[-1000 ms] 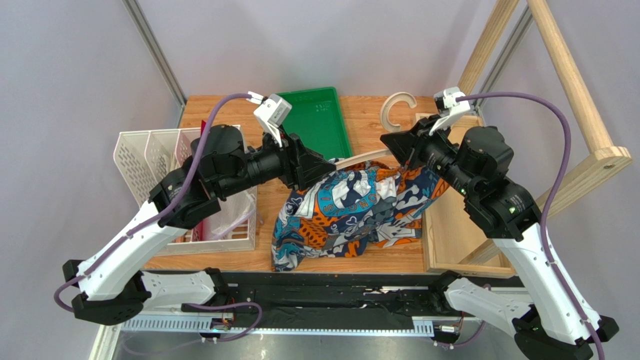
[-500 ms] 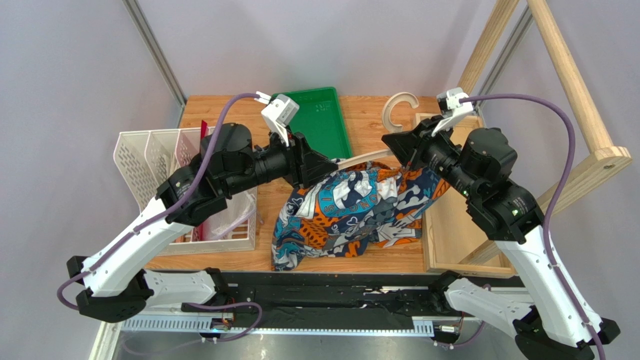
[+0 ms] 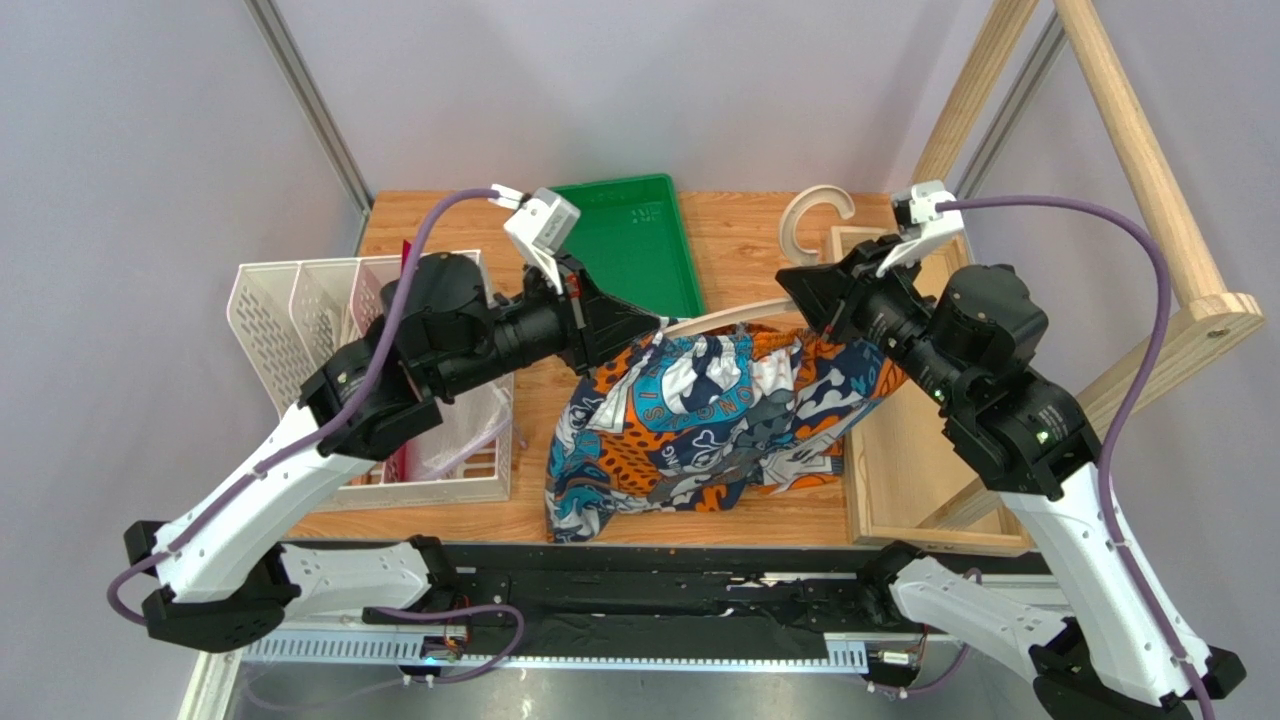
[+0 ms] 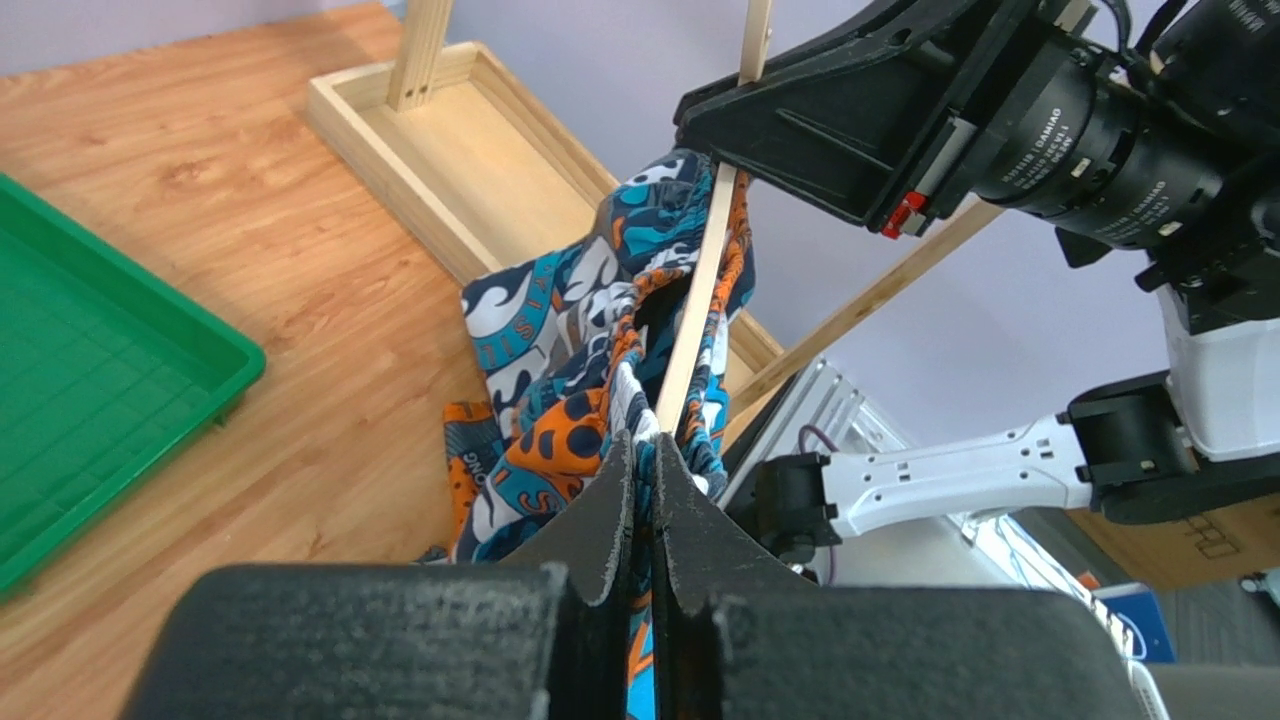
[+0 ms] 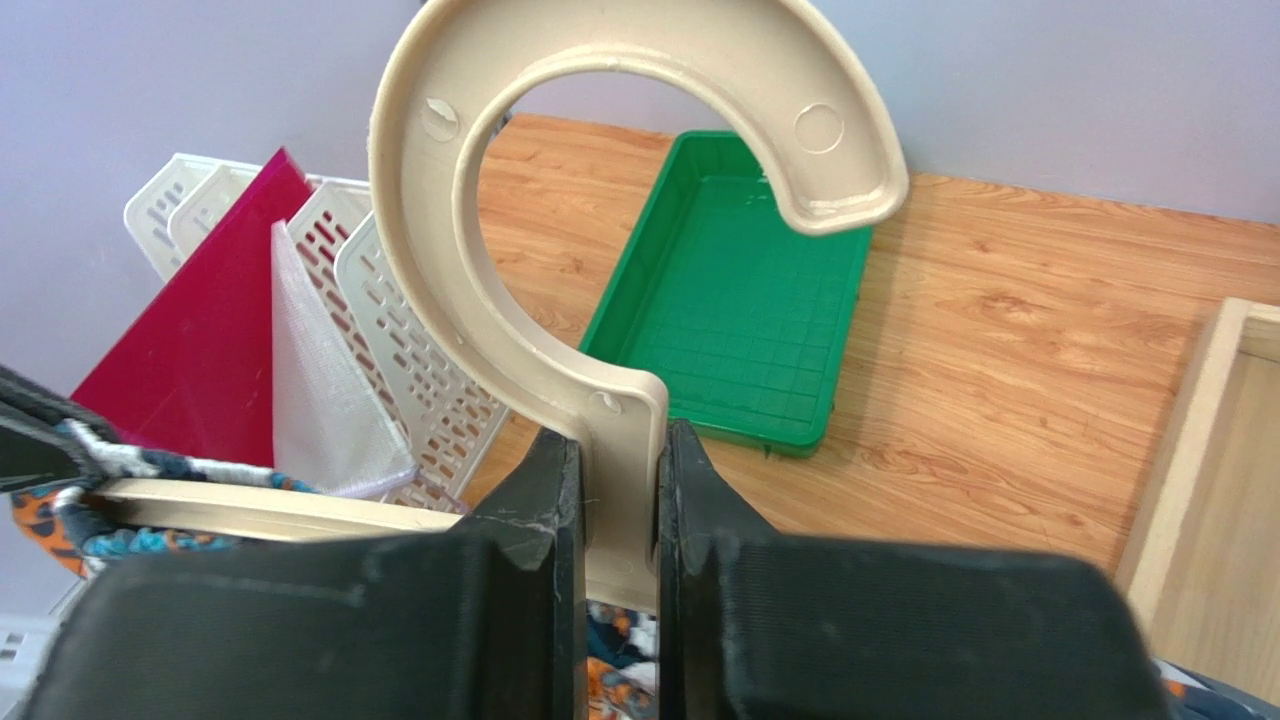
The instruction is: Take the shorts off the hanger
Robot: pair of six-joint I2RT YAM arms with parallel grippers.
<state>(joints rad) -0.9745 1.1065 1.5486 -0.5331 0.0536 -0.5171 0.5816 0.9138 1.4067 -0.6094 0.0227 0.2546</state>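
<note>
Your biggest worry is the shorts. They hang in a heap from the hanger, which is held up over the table between the two arms. The cloth looks wrapped round the plastic shoulder, not just laid over it, so a straight pull may drag the hanger along instead of sliding the cloth off. Next comes the hanger itself: the right claw is clenched on its neck just under the hook, a narrow, smooth hold. I judge that a hard sideways tug from the other arm could twist the neck between the pads or lever it out, dropping the lot. The hanger also sits near the rack on the right, so swinging that way risks a knock. The left claw is pressed shut at the far end of the shoulder, where the cloth bunches. From its wrist view you cannot tell whether cloth, plastic or both lie between its pads. If it has plastic, pulling will only fight the right arm; if it has a thin fold, that fold may slip free and leave the shorts on. Smallest point: the loose lower folds trail toward the table's near edge and could catch on the arm bases there
</note>
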